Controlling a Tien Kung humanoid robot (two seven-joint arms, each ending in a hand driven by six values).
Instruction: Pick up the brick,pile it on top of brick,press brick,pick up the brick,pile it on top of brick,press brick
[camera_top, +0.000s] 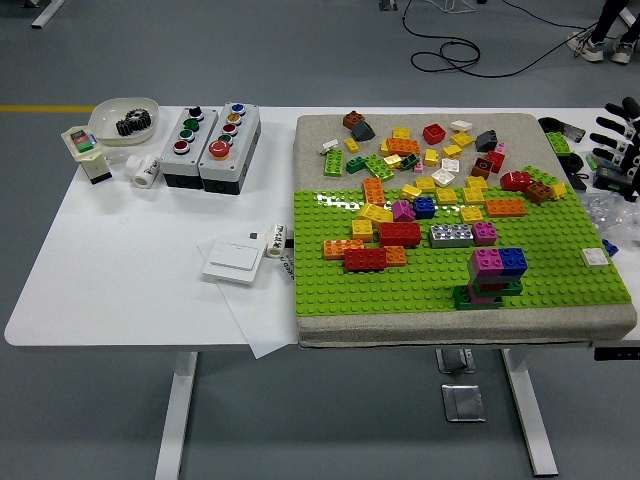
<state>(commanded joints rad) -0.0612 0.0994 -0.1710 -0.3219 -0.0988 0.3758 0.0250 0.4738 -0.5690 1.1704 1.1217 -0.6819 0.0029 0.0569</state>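
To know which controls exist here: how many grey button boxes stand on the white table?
2: the grey button boxes stand side by side left of the brick mat, one left, the other right. None seems hidden.

Robot lab: grey floor, trailing cables (470, 45), button boxes (210, 145).

Right robot hand (622, 135) cut off at right edge; grip unclear.

Single head view, high on the near side, facing forward and down. White table (130, 260) fills mid-frame, near edge toward 6 o'clock, grey floor beyond toward 12. Moderate distance: whole tabletop width nearly in frame, legs visible below. Green baseplate (420, 285) right of centre, cut by nothing. No second view, no overlap to record.
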